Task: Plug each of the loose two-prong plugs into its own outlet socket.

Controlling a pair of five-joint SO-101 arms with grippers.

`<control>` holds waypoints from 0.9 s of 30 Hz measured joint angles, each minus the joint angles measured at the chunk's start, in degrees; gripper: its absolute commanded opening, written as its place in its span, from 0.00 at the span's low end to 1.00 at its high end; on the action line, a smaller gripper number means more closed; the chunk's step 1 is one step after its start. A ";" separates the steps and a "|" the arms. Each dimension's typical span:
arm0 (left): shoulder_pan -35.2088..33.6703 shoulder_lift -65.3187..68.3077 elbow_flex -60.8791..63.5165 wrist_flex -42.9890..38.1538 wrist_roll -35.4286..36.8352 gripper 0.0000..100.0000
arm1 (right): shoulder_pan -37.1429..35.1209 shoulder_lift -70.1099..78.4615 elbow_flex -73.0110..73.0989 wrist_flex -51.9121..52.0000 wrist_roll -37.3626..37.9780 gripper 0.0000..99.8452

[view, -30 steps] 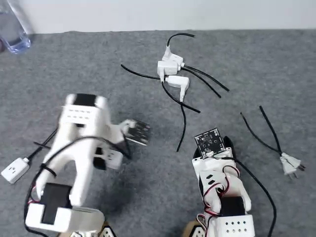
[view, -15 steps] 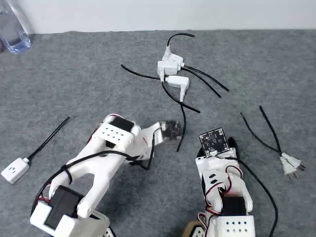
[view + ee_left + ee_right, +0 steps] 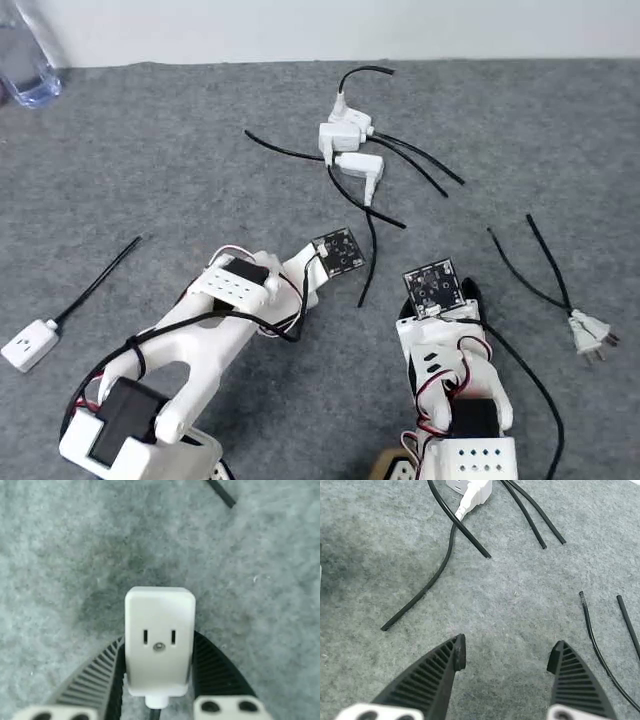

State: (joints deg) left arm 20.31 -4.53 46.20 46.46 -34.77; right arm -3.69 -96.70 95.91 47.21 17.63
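Across the grey surface (image 3: 150, 150) the left arm (image 3: 215, 325) has swung from the near left toward the middle, its left claw (image 3: 159, 641) clenched on a white outlet socket (image 3: 159, 612) whose slots face the wrist camera. Right of it the right arm (image 3: 450, 380) has kept still at the near edge, the right claw (image 3: 509, 645) released, fingers spread above the surface near a black cord (image 3: 415, 600). A socket cluster (image 3: 343, 133) lies at far centre with a white plug (image 3: 362, 168) just beside it, a second socket (image 3: 28, 346) lies at the near left, and two loose two-prong plugs lie at the right.
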 measured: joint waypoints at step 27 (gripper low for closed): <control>0.18 -0.35 -3.08 11.69 -12.66 0.33 | 0.00 0.00 0.00 0.00 1.67 0.26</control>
State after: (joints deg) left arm 20.48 -4.88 43.12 58.15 -47.43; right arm -3.69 -96.70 95.91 47.21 19.30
